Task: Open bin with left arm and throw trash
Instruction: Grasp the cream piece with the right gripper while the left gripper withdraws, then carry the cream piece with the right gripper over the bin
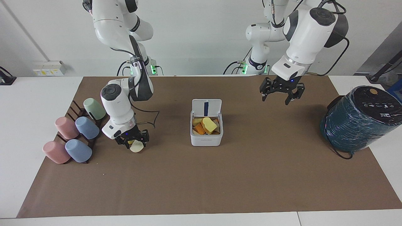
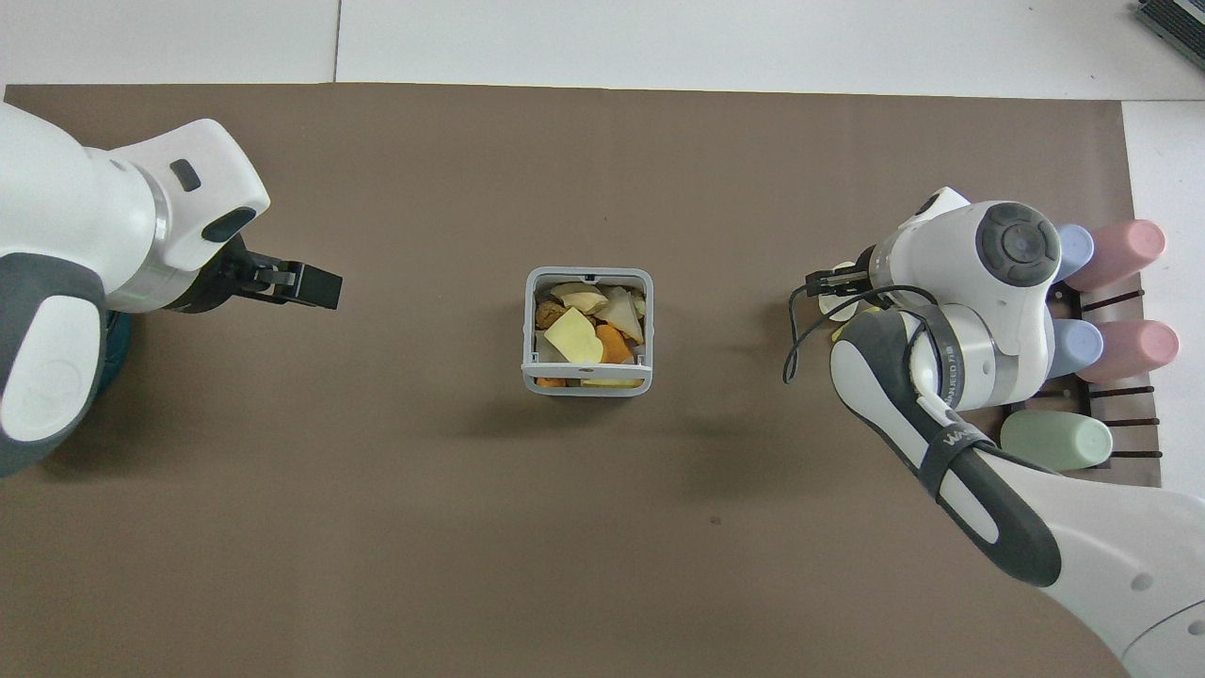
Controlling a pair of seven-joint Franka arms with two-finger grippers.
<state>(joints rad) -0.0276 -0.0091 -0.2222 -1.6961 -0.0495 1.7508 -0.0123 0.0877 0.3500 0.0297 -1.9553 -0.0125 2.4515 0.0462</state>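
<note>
The white bin [image 1: 206, 138] stands mid-mat with its lid [image 1: 206, 107] upright and open, blue strip showing. Several scraps fill it, a yellow piece [image 1: 209, 124] on top; the bin also shows in the overhead view [image 2: 588, 384]. My left gripper [image 1: 281, 94] is open and empty, raised over the mat between the bin and the teal cylinder. My right gripper [image 1: 132, 142] is low on the mat, over the yellow and green scrap [image 1: 130, 142], which is mostly hidden. The cream-white oval [image 1: 137, 147] lies against it.
A dark rack with several pastel cups [image 1: 75, 135] stands at the right arm's end, close to the right gripper. A big dark teal wrapped cylinder [image 1: 358, 121] with a black cable stands at the left arm's end.
</note>
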